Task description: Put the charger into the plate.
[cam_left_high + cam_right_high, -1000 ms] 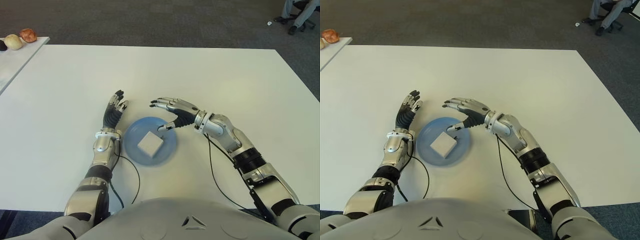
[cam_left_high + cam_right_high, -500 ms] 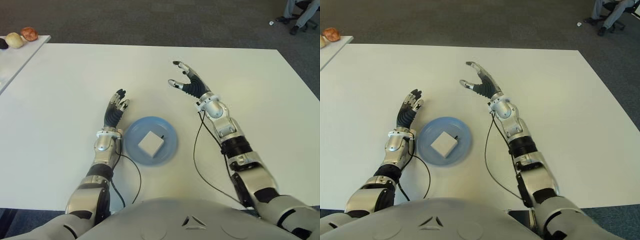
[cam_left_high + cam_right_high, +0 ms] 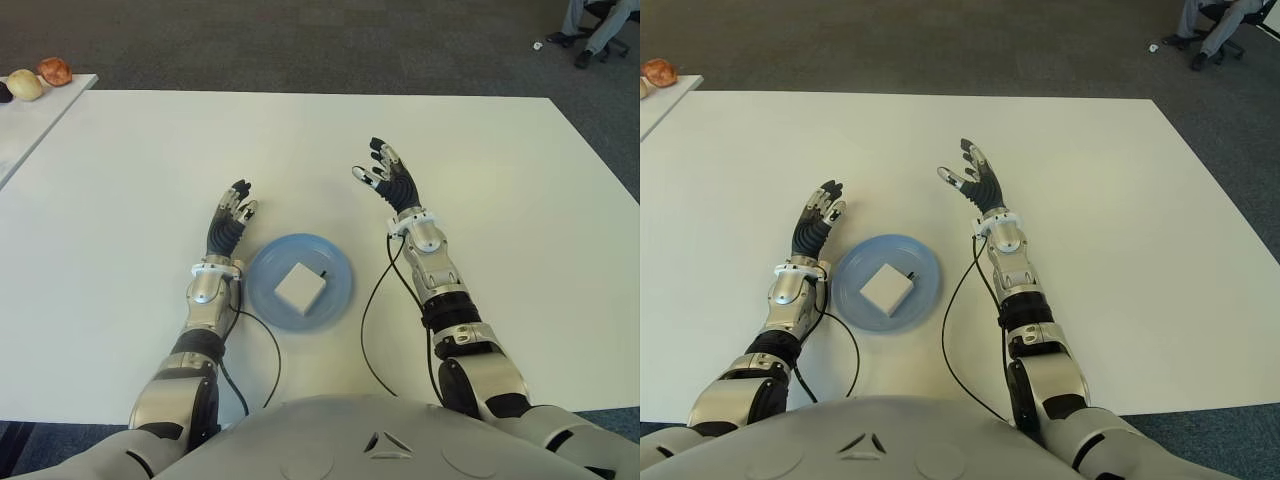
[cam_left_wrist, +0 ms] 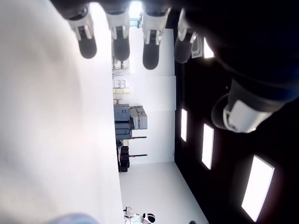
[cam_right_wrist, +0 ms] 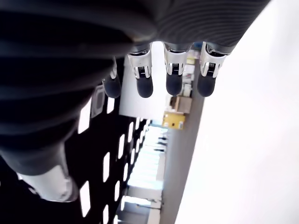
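Observation:
A white square charger (image 3: pixel 300 288) lies flat inside the blue plate (image 3: pixel 338 264) on the white table (image 3: pixel 120 180), just in front of me. My right hand (image 3: pixel 385 178) is to the right of the plate and beyond it, well apart from it, fingers spread and holding nothing. Its wrist view shows straight fingertips (image 5: pixel 174 74) with nothing between them. My left hand (image 3: pixel 230 215) shows just left of the plate, fingers extended and empty, with straight fingertips (image 4: pixel 119 44) in its own wrist view.
Thin black cables (image 3: pixel 375 330) run from both wrists over the table toward me. A second white table (image 3: pixel 30 120) at the far left carries a few small rounded objects (image 3: pixel 55 70). A seated person's legs (image 3: pixel 595 25) show at the far right on the carpet.
My right hand drew away from the plate, swinging up and to the right, then settling with spread fingers. The charger stays in the plate. The left hand has not moved.

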